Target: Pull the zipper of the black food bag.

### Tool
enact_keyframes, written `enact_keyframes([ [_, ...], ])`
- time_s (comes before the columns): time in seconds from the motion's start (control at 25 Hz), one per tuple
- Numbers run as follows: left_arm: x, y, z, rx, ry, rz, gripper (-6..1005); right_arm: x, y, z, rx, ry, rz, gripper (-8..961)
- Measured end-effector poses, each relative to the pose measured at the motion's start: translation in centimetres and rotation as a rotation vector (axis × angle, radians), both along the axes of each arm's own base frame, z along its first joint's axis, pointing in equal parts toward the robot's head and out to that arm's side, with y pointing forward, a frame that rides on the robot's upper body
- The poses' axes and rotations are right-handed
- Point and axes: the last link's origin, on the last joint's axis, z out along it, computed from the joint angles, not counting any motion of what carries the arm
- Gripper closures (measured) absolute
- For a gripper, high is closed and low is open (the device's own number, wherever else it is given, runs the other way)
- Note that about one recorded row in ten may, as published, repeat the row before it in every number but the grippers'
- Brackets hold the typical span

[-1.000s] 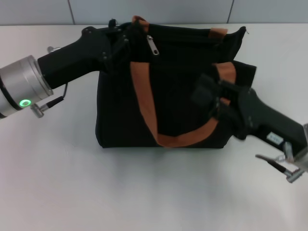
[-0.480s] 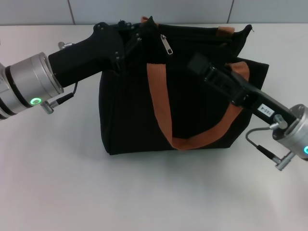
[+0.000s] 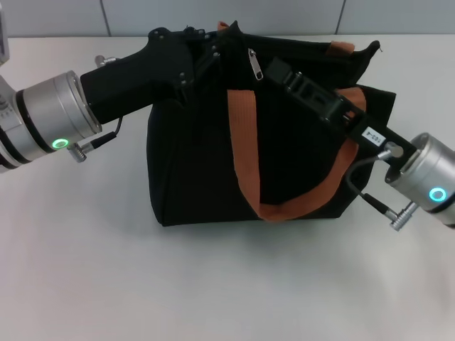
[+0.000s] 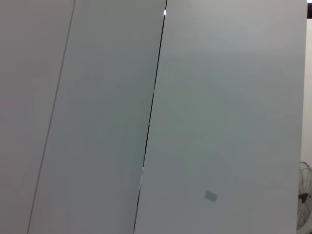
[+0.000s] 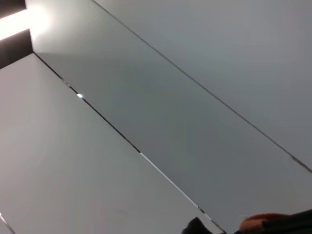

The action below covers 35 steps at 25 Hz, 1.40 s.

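The black food bag (image 3: 192, 163) stands on the white table in the head view, with orange-brown strap handles (image 3: 244, 142) hanging down its front. The silver zipper pull (image 3: 254, 64) hangs on the top edge, left of the middle. My left gripper (image 3: 215, 51) is at the bag's top left corner, shut on the fabric edge there. My right gripper (image 3: 276, 69) reaches in over the bag's top from the right, its tip just right of the zipper pull. The right wrist view shows mostly grey panels, with a bit of orange strap (image 5: 258, 222) and black fabric.
The white table (image 3: 106, 270) spreads out in front of and beside the bag. A grey panelled wall (image 3: 213, 14) runs along the back. The left wrist view shows only wall panels (image 4: 195, 122).
The right arm has swung from the bag's front right side to over its top, ending beside the zipper pull. The left gripper and the bag have shifted a little to the right.
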Motion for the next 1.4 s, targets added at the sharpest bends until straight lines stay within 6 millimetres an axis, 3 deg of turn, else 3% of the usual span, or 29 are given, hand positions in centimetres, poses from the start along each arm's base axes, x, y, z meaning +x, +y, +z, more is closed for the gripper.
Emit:
enact_keyframes([
  [0.68, 0.4, 0.2, -0.3, 0.011, 0.004, -0.016, 965, -1.6, 1.2, -0.7, -0.037, -0.036, 0.043, 607],
  [1.4, 0.5, 0.3, -0.2, 0.016, -0.001, -0.017, 964, -1.0, 1.1, -0.9, -0.037, -0.047, 0.01, 755],
])
